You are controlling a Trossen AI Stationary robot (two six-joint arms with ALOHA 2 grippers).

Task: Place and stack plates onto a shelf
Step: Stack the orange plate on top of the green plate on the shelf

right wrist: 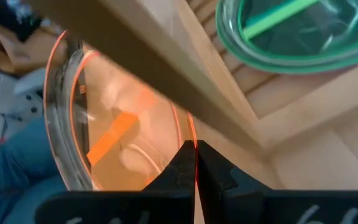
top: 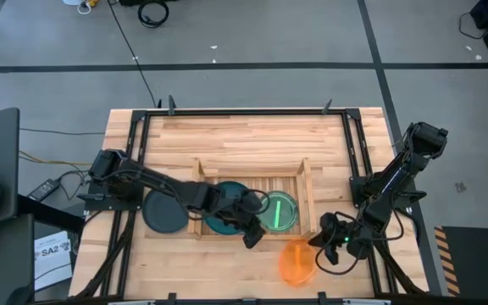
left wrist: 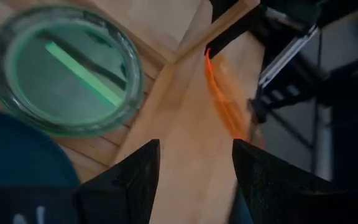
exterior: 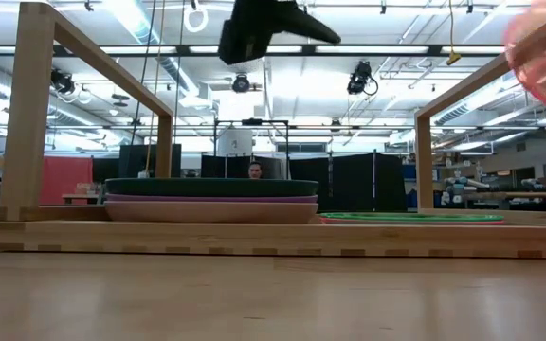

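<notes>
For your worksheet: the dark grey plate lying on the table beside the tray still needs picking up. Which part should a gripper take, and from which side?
Take the dark grey plate by its rim, on the side away from the tray. It lies flat, so only the edge offers two faces to pinch, and the tray wall probably crowds the near side. The left gripper is closest.

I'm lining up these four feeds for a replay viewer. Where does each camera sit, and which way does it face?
High view: above the table, looking straight down; both arms, the shelf, left gripper.
Low view: at tabletop height, level across the shelf into the room; one gripper overhead.
Left wrist view: on the left arm, past its open fingers at the green plate.
Right wrist view: on the right arm; right gripper pinches the orange plate.
Both wrist views share both plates.
</notes>
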